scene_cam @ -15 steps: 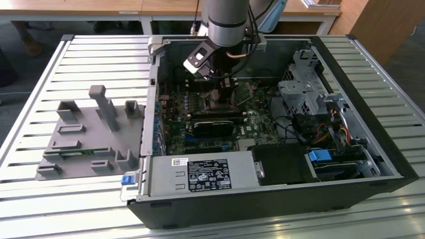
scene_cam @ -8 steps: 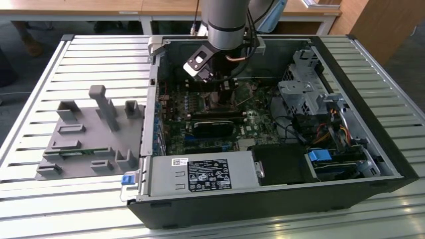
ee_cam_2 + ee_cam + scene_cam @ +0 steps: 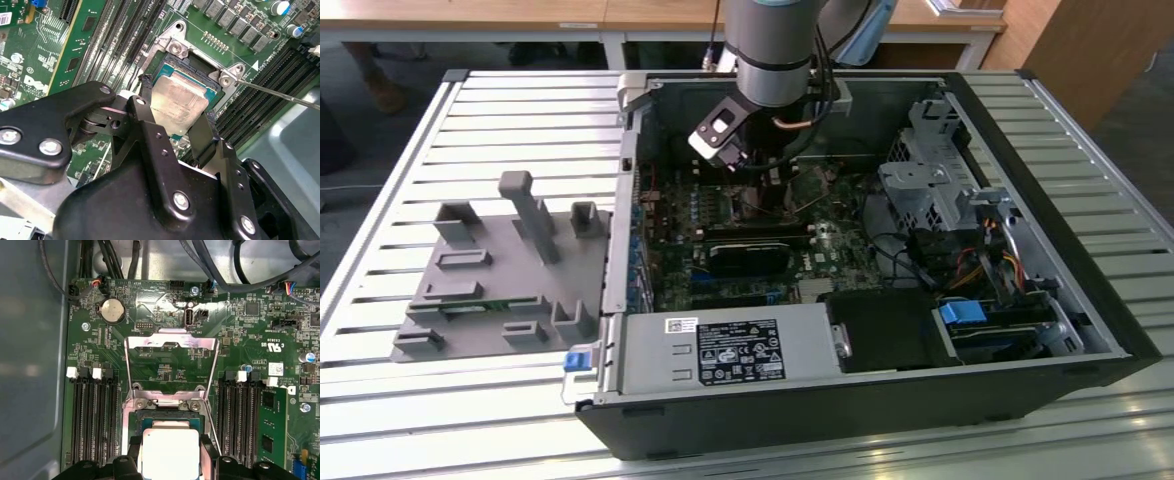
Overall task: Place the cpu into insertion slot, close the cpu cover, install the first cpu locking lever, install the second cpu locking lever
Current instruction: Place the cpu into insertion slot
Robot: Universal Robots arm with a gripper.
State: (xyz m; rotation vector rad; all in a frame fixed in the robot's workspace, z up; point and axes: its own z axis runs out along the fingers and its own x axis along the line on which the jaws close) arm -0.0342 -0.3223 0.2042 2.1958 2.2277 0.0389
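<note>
The cpu is a small square chip with a silver top, and my gripper is shut on it, a black finger on each of two opposite sides. It sits over the insertion slot, the dark socket with a silver rim on the green motherboard; whether it rests in the slot I cannot tell. In the first wrist view the cpu lies between the fingers at the slot. The cpu cover stands swung open beyond the slot. A thin locking lever sticks out sideways. The gripper reaches down into the case.
The open computer case lies on a slatted metal table. Long black memory slots flank the socket, one holding a green module. A grey moulded fixture lies at the exterior view's left. Cables and a drive cage crowd the right.
</note>
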